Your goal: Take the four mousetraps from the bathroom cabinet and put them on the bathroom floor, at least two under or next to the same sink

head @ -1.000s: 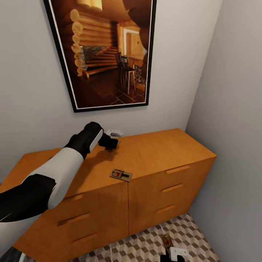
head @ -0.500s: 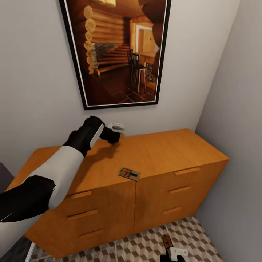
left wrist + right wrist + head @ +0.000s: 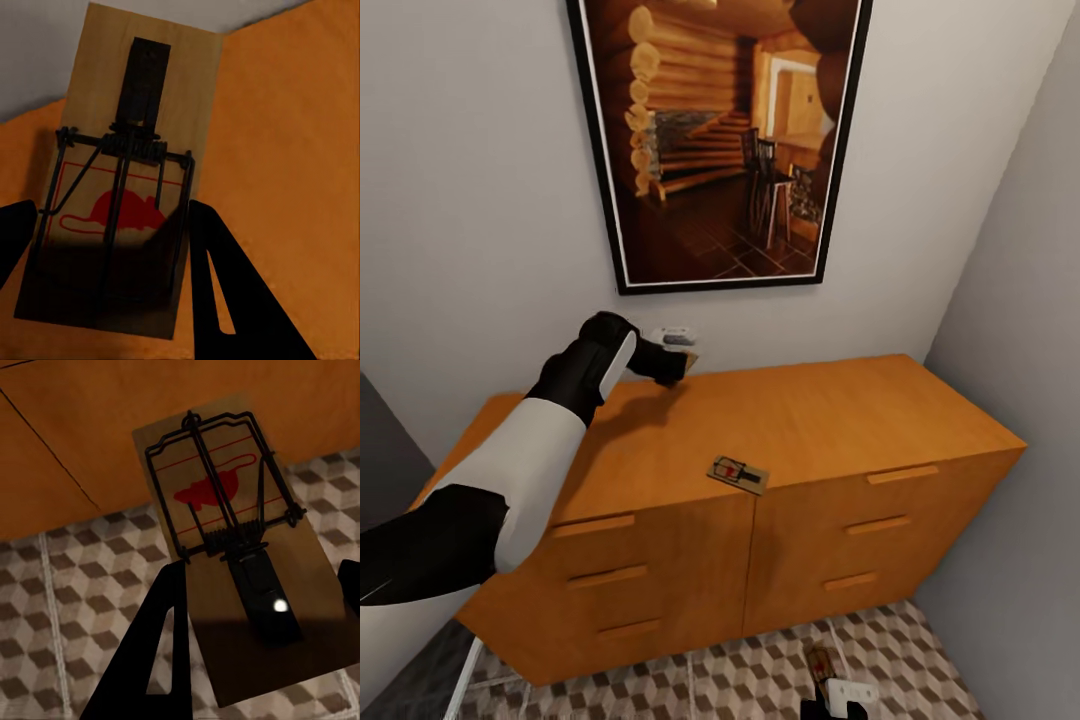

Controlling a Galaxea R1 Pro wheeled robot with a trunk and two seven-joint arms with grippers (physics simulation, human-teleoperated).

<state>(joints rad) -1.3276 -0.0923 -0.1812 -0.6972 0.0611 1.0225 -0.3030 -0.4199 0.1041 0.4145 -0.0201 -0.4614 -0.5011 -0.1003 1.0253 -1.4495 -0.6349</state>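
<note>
Cabinet: orange-brown wooden chest (image 3: 810,420)
Mousetrap: tan board, red mouse mark, dark wire (image 3: 124,187)
Floor: brown-beige-white cube-patterned tiles (image 3: 52,607)

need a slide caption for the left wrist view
Left gripper closed on a mousetrap above the cabinet top.

Wall (image 3: 480,200) blocks behind cabinet (image 3: 840,410); top open

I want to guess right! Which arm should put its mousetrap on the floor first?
Probably the right. Its end effector hangs low over the floor tiles with a mousetrap between its fingers. The left end effector is up at the back of the cabinet top, with its own trap.
</note>
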